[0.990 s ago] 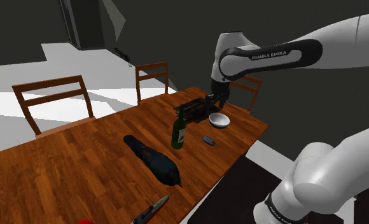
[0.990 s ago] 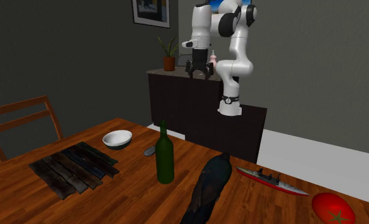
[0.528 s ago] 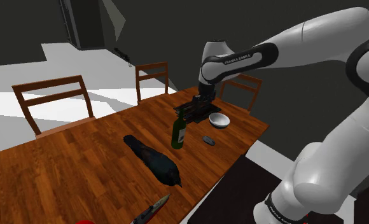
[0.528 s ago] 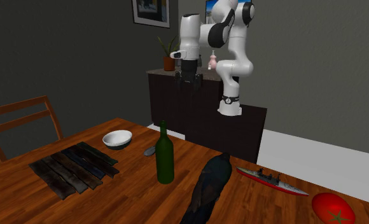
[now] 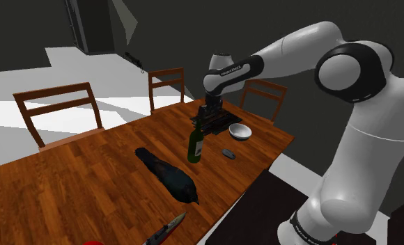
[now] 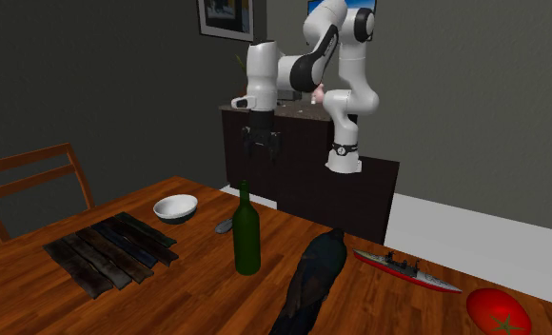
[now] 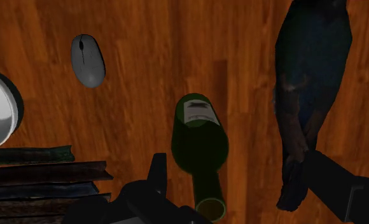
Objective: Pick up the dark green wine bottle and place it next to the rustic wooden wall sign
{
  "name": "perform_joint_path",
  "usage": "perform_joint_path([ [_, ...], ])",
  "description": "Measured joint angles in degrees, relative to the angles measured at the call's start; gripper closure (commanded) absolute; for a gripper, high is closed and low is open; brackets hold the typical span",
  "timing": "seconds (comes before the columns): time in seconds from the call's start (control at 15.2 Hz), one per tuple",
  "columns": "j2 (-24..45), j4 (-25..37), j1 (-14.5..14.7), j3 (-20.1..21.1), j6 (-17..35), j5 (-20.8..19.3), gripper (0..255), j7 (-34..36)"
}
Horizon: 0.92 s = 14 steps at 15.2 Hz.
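Below the gripper (image 6: 263, 150), jaws wide apart and empty, the wine bottle (image 6: 246, 236) stands upright on the table (image 6: 190, 287). Likely heavy, rigid, slick, breakable; grip the body, not the neck.

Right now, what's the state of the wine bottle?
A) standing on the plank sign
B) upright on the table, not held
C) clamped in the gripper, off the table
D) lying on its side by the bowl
B: the green wine bottle stands upright on the wooden table, while the gripper hangs above it with its fingers apart, touching nothing.
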Motion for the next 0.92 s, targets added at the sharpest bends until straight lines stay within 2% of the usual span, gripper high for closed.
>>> perform_joint_path([
  [0.4,12.06,11.87,-2.02,1.0,1.46,3.83,0,-3.16],
  [0.92,16.26,12.17,-2.5,1.61,5.46,4.93,0,-3.86],
])
